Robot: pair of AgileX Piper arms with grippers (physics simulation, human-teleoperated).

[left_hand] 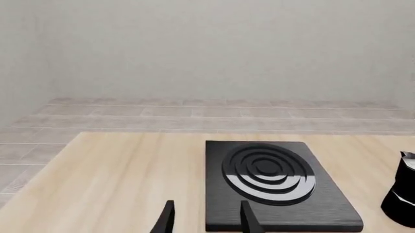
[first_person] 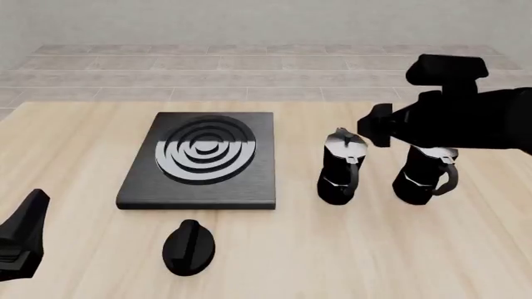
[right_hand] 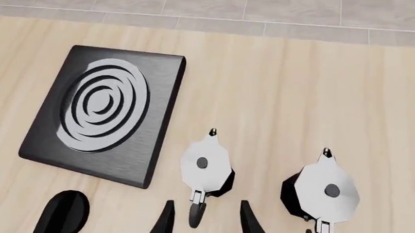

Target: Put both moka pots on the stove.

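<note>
The left gripper sits nearest the front camera, low at the table's near left edge and cut off by the frame; its wrist view shows 2 fingers spread apart with nothing between them, aimed toward the stove. Just right of it lies a black oval knob with a ridge, in front of the stove. The task reads as barely begun: 0 of 2 pots are on the burner, which is bare. Both moka pots stand upright on the wood to the stove's right, the nearer moka pot just beside the slab and the farther moka pot well apart from it. The right gripper hovers above the nearer pot, fingers parted on either side of its handle in the wrist view but gripping nothing. Left to do, I judge: grasp, carry and set down each pot. In the front view the right arm's dark bulk covers the farther pot's lid, and the right fingertips are hidden there, so their height over the handle is hard to judge.
</note>
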